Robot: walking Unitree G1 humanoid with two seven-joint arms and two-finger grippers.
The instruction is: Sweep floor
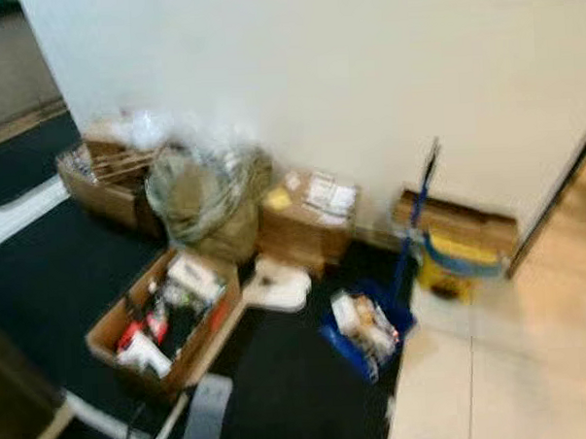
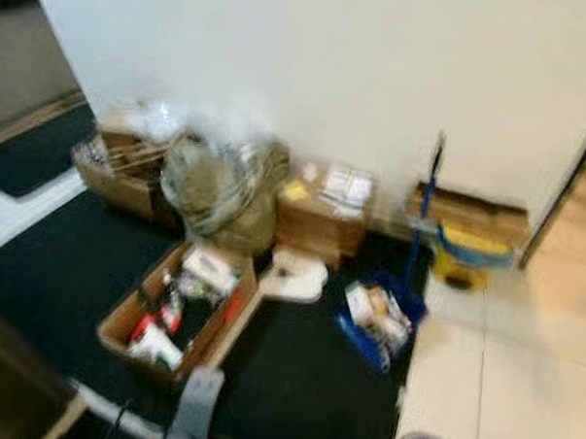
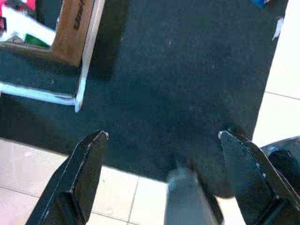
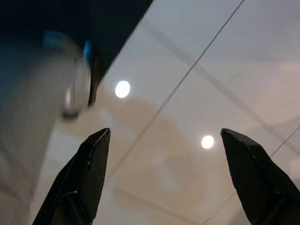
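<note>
- Floor (image 1: 532, 345): pale glossy tile on the robot's right; a black mat (image 1: 281, 385) covers the middle and left.
- Head views blurred.
- Broom with blue handle (image 1: 416, 214) leans against the white wall (image 1: 364, 71), beside a yellow-and-blue tub (image 1: 455, 256) at the mat's edge.
- Clutter along the wall: an open cardboard box (image 1: 161, 322) of mixed items, a plastic-wrapped bundle (image 1: 204, 194), a closed carton (image 1: 303, 224), a blue bin (image 1: 368, 328).
- Left gripper (image 3: 161, 140): jaws wide apart, holding nothing, over the mat's border with the tile.
- Right gripper (image 4: 164, 136): jaws wide apart, empty, above bare tile showing two light reflections.
</note>
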